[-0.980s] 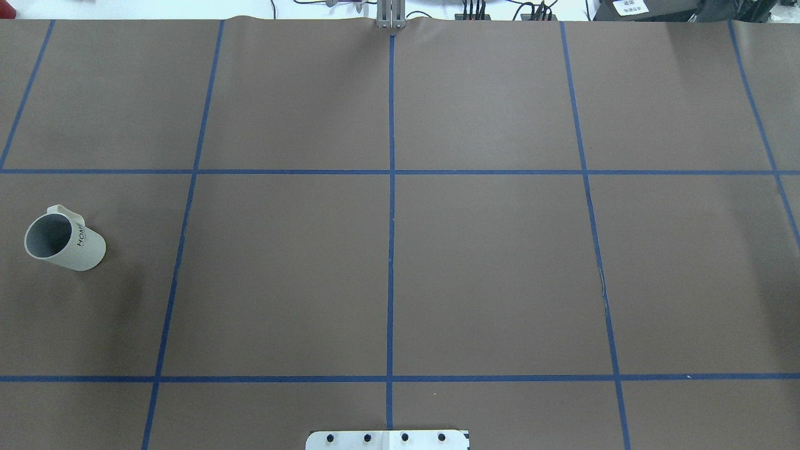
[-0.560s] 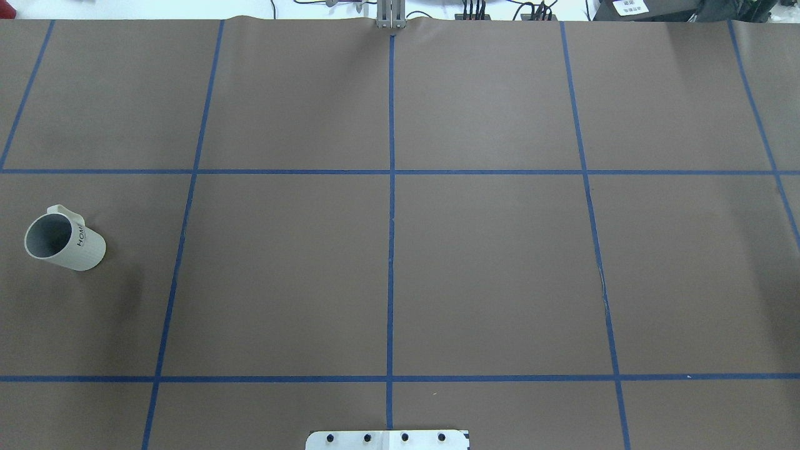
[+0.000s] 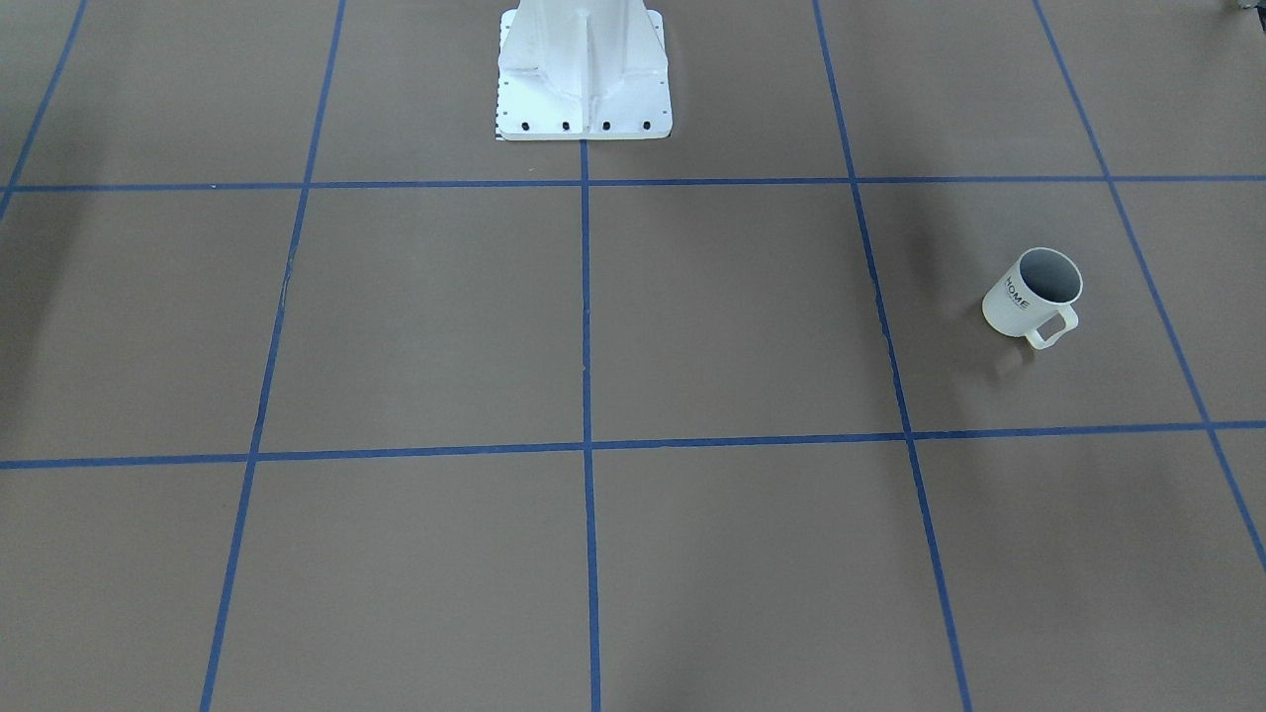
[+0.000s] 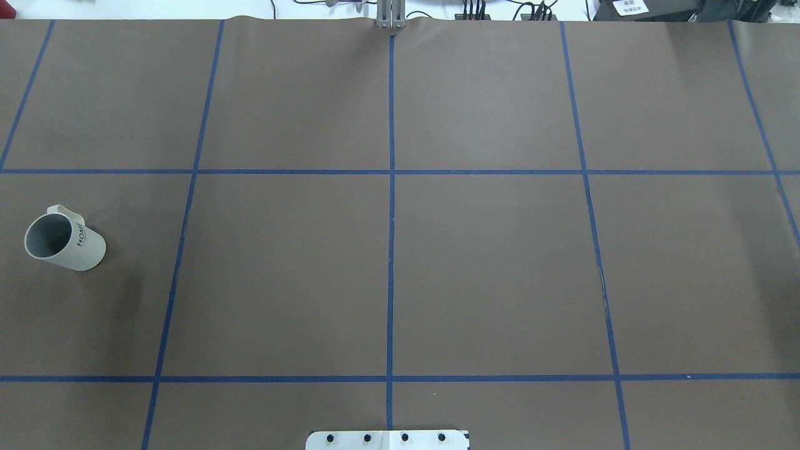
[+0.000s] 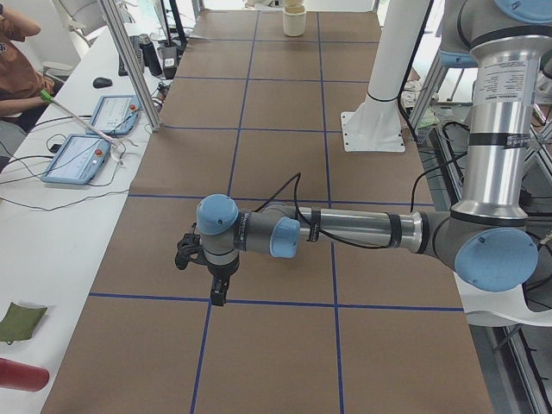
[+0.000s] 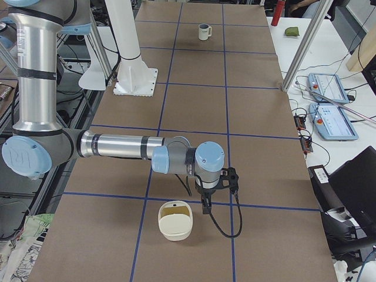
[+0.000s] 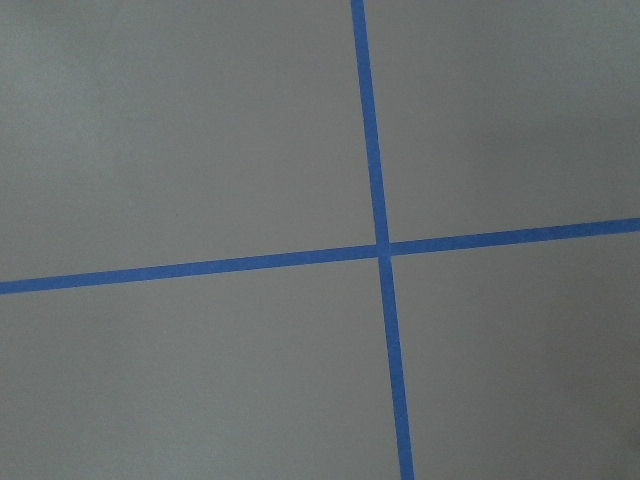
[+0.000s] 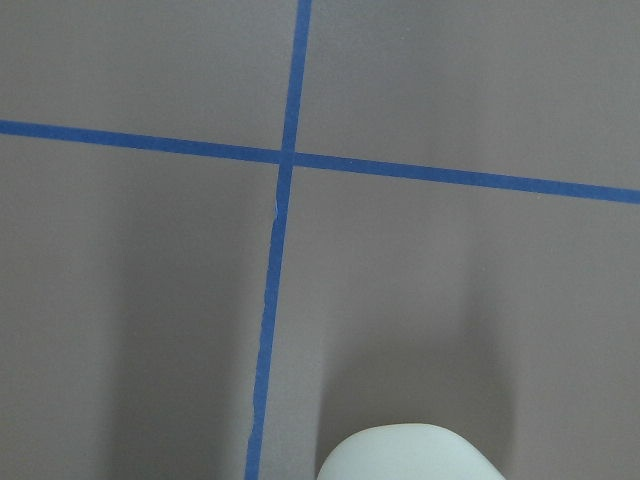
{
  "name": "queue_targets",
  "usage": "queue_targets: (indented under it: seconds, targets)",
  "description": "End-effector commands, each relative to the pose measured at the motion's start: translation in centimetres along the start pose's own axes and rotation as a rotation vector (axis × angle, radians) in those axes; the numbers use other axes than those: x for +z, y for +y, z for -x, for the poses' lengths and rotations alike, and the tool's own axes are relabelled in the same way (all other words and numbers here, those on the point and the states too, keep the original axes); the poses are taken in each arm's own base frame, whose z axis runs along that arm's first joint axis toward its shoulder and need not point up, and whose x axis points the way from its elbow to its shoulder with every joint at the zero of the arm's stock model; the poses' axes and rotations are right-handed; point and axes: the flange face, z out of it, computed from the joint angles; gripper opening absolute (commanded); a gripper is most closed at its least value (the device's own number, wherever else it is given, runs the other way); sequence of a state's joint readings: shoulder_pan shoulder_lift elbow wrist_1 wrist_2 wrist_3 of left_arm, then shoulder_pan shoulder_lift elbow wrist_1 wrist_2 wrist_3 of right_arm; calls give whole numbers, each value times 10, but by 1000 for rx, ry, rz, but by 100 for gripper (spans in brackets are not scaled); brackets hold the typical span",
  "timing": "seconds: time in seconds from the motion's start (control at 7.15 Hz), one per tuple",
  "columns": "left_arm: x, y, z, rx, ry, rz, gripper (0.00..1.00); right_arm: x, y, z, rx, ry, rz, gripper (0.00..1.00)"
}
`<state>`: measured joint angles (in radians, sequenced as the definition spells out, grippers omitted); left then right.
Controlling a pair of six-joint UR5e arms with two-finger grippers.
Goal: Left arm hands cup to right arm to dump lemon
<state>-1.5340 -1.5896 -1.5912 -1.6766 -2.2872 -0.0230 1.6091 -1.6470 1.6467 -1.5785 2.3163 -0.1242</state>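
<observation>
Left claw (image 5: 216, 294) and right claw (image 6: 205, 206) hang over the tabletop (image 4: 487, 269); open or closed, cannot tell. Cup (image 4: 64, 241) upright toward the left edge, lemon unseen. Risk: descent clipping rim or handle topples it. Centre through far edge: broad room for the handover.

Cup (image 4: 62, 240): small off-white mug w/ dark "HOME" on its side, grey inside, squarish loop handle. It stands upright on the table (image 4: 487, 262), far over on the robot's left. Handle points away from the robot, lettering faces table centre.

Left arm (image 5: 345, 228): grey/silver w/ light-blue caps, forearm stretched level & low over the table. Left gripper (image 5: 217, 297) points down; can't tell how its jaws stand.

Right arm (image 6: 117, 145): same look & pose. Right gripper (image 6: 206, 210) points down, jaws likewise unclear.
</observation>
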Motion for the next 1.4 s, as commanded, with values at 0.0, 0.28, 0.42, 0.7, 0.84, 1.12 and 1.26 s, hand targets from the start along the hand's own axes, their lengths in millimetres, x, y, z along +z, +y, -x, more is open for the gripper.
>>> queue_targets:
  seconds: [0.0,0.28,0.42,0.7,0.84,1.12,1.26]
  targets:
    - [1,1,1,-3,0,3,100,0,0,0,0,0,0,100]
    - [3,3,3,-3,0,6,100,-1,-1,0,-1,0,-1,100]
    - [3,4,3,-2,1,8,100,-1,-3,1,-4,2,-2,100]
    - [4,2,4,-10,1,11,100,-2,-5,0,-5,3,-3,100]
    - [8,2,7,-17,1,18,100,-2,-5,0,-3,5,-3,100]
    - [9,2,9,-26,-4,23,100,-3,-7,2,52,4,-7,100]
    - [10,2,11,-52,-22,24,100,-3,-8,1,54,5,-5,100]
